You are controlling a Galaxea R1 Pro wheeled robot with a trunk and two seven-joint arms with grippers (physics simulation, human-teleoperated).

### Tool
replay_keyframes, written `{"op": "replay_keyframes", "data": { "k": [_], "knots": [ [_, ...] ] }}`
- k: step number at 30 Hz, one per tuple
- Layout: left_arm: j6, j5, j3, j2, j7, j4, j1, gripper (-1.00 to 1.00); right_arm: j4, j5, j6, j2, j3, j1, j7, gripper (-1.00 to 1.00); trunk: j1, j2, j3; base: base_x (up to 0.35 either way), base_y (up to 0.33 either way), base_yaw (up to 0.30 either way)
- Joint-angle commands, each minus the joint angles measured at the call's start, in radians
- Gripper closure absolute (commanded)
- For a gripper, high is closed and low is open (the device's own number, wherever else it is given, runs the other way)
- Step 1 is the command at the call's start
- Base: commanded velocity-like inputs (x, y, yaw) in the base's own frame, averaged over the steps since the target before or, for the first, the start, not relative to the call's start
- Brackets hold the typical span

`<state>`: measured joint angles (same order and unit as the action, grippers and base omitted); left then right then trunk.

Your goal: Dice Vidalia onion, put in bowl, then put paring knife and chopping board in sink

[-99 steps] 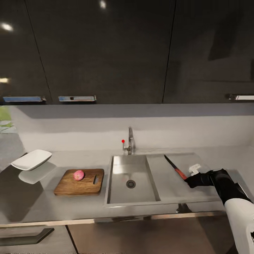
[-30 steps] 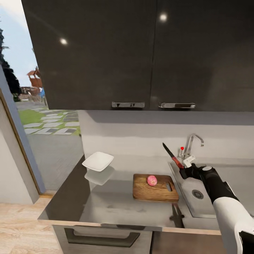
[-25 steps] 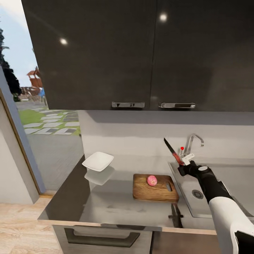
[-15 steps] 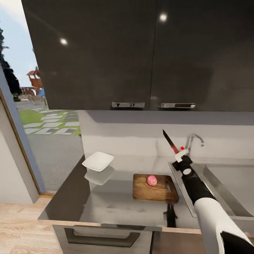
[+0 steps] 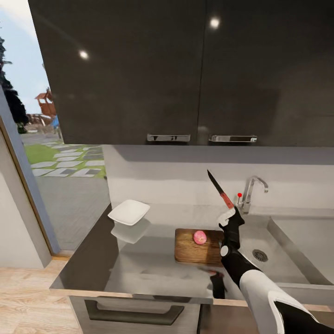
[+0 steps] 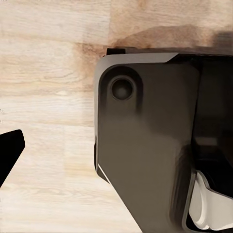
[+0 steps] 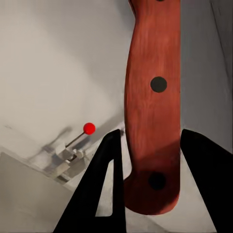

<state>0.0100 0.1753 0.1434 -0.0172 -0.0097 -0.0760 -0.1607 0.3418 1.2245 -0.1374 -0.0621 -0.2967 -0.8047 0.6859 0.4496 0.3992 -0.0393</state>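
1. Red-handled knife (image 5: 221,193) is held in the air above the board's (image 5: 197,251) right end, blade slanting up and to the left.
2. Right gripper (image 5: 228,214) pinches the handle, arm reaching up from below.
3. Onion (image 5: 200,237) lies on the board; bowl (image 5: 129,212) stands left.
4. Left gripper's state: cannot tell.

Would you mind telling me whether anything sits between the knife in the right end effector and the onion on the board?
Nothing visible does. The right end effector holds the paring knife raised, and only open air separates it from the Vidalia onion on the chopping board.
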Motion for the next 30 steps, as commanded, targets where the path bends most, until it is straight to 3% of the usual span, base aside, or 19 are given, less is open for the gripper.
{"op": "replay_keyframes", "data": {
  "k": [1, 7, 9, 13, 16, 19, 21, 23, 27, 30],
  "knots": [
    [0.001, 0.005, 0.008, 0.000, -0.001, -0.002, -0.001, -1.00, -0.015, 0.016, -0.019, -0.002, -0.009, -0.001, 0.032, 1.00, 0.000, 0.001, 0.000, 0.000, 0.000, 0.000],
    [0.001, -0.002, 0.008, -0.001, -0.001, -0.002, 0.000, -1.00, -0.031, 0.045, -0.033, -0.001, -0.009, 0.000, 0.168, 1.00, 0.000, 0.001, 0.000, 0.000, 0.000, 0.000],
    [0.002, -0.003, 0.008, -0.001, -0.001, -0.002, 0.000, -1.00, -0.036, 0.078, -0.034, 0.000, -0.009, 0.003, 0.210, 1.00, 0.000, 0.001, 0.000, 0.000, 0.000, 0.000],
    [0.002, -0.004, 0.008, 0.000, -0.001, -0.002, 0.000, -1.00, -0.038, 0.211, -0.034, 0.007, -0.010, 0.009, 0.228, 1.00, 0.000, 0.001, 0.000, 0.000, 0.000, 0.000],
    [0.002, -0.005, 0.010, 0.001, -0.001, 0.001, 0.000, -1.00, -0.033, 0.250, -0.033, 0.012, -0.011, 0.010, 0.151, 1.00, 0.000, 0.001, 0.000, 0.000, 0.000, 0.000],
    [0.002, -0.005, 0.018, 0.003, -0.001, 0.003, 0.000, -1.00, -0.006, 0.303, -0.030, 0.014, -0.011, 0.010, 0.032, 1.00, 0.000, 0.001, 0.000, 0.000, 0.000, 0.000],
    [0.002, -0.005, 0.028, 0.004, -0.001, 0.004, 0.000, -1.00, 0.023, 0.344, -0.029, 0.014, -0.011, 0.010, -0.063, 1.00, 0.000, 0.001, 0.000, 0.000, 0.000, 0.000],
    [0.002, -0.005, 0.043, 0.005, -0.001, 0.005, 0.000, -1.00, 0.079, 0.386, -0.030, 0.013, -0.011, 0.010, -0.209, 1.00, 0.000, 0.001, 0.000, 0.000, 0.000, 0.000],
    [0.003, -0.004, 0.053, 0.009, -0.001, 0.005, 0.000, -1.00, 0.214, 0.410, -0.032, 0.012, -0.008, 0.010, -0.429, 1.00, 0.000, 0.001, 0.000, 0.000, 0.000, 0.000],
    [0.003, -0.004, 0.055, 0.016, -0.002, 0.005, 0.000, -1.00, 0.265, 0.416, -0.032, 0.013, -0.008, 0.010, -0.502, 1.00, 0.000, 0.001, 0.000, 0.000, 0.000, 0.000]
  ]
}}
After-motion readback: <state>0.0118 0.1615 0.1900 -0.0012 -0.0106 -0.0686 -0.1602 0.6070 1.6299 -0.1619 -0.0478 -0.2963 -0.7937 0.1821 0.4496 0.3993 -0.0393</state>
